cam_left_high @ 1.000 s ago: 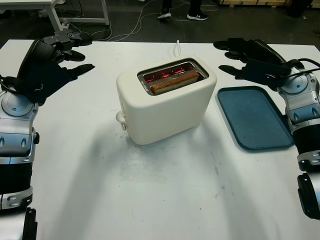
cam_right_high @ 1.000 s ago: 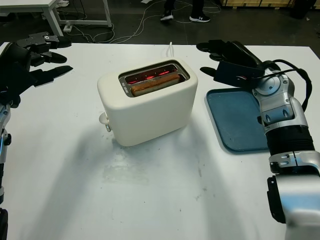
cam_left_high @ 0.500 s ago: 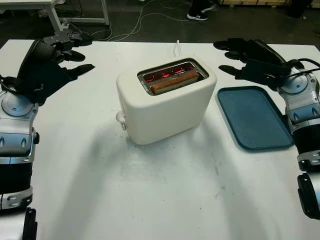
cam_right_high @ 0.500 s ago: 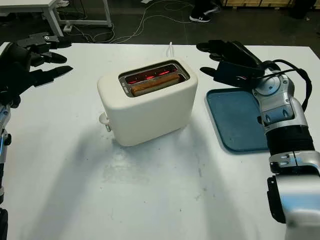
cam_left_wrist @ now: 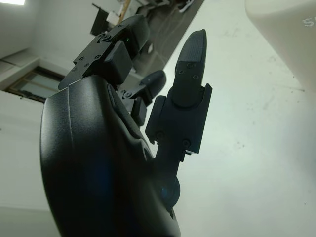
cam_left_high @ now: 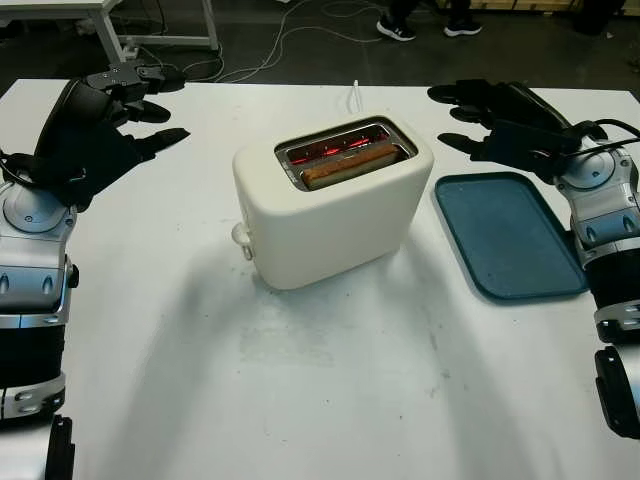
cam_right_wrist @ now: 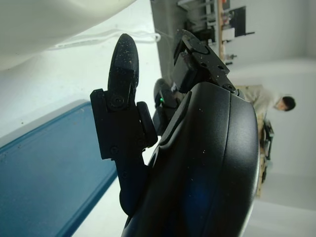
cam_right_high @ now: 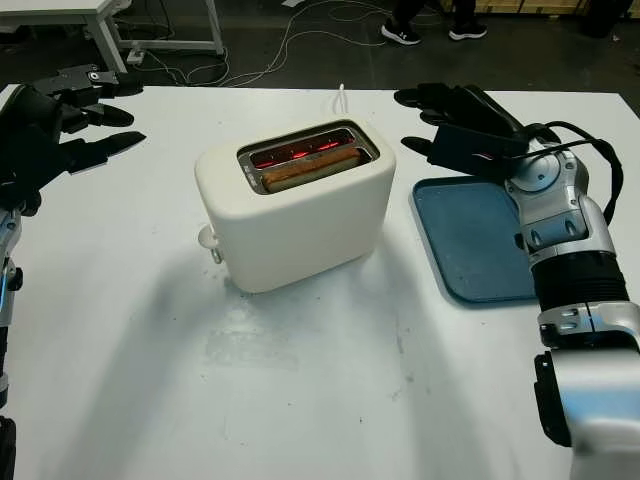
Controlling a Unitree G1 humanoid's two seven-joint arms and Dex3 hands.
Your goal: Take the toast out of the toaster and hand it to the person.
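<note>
A cream toaster point(cam_left_high: 335, 205) stands in the middle of the white table point(cam_left_high: 320, 370), its slots glowing red. One brown slice of toast point(cam_left_high: 350, 165) sits low in the nearer slot. My left hand point(cam_left_high: 120, 110) hovers open at the far left, well apart from the toaster. To the toaster's right my right hand point(cam_left_high: 490, 120) is open above the far end of the blue tray point(cam_left_high: 510, 235). In the wrist views the left hand point(cam_left_wrist: 163, 84) and the right hand point(cam_right_wrist: 148, 84) hold nothing. A person's feet point(cam_left_high: 430, 25) show on the floor beyond the table.
The toaster's white cord point(cam_left_high: 355, 92) runs off the table's far edge. A lever knob point(cam_left_high: 240, 237) sticks out of the toaster's left end. A white table's legs point(cam_left_high: 110, 35) and cables lie on the dark floor behind.
The person's feet beyond the table have shifted to the right. Both hands and the toaster have stayed where they were.
</note>
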